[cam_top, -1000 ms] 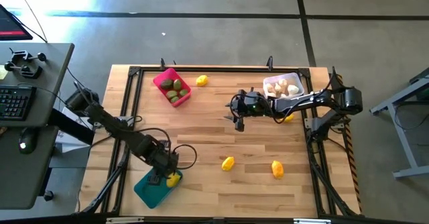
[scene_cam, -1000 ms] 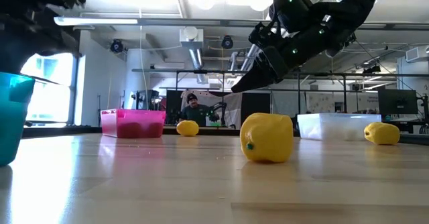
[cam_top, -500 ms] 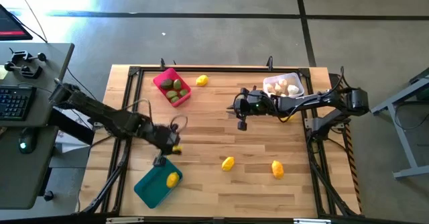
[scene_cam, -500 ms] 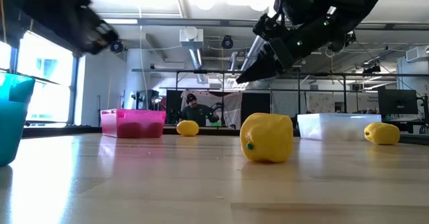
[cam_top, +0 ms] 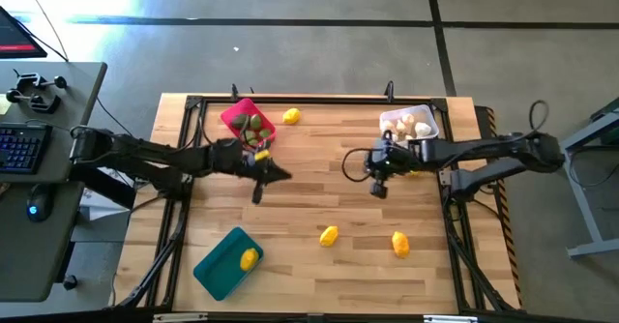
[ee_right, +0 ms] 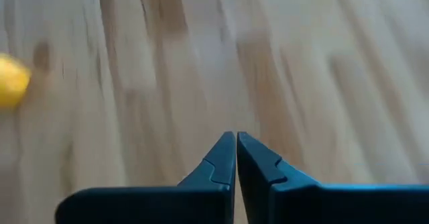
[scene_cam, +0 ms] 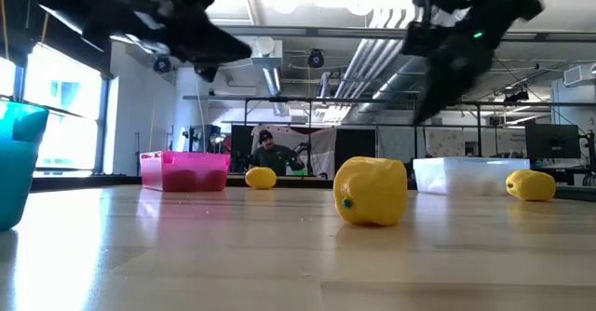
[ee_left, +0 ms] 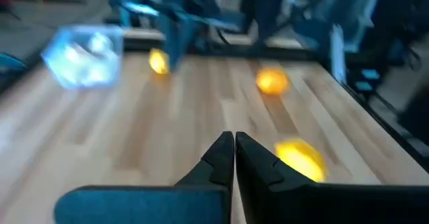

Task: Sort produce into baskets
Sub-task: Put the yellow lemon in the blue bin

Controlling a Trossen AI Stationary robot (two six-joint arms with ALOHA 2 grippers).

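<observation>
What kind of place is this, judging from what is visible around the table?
Probably a robotics lab or workshop. The low view shows exposed ceiling ducts and a person seated at a far workstation. The high view shows a bare concrete floor and a desk with a keyboard beside the wooden table.

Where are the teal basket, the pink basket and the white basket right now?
teal basket (cam_top: 215,270), high view, bare floor beside its lemon.
pink basket (cam_top: 232,116), high view, far rim corner.
white basket (cam_top: 428,116), high view, right-hand rim.

A yellow lemon (scene_cam: 372,192) sits on the table (scene_cam: 279,255) before pink basket (scene_cam: 184,170).
</observation>
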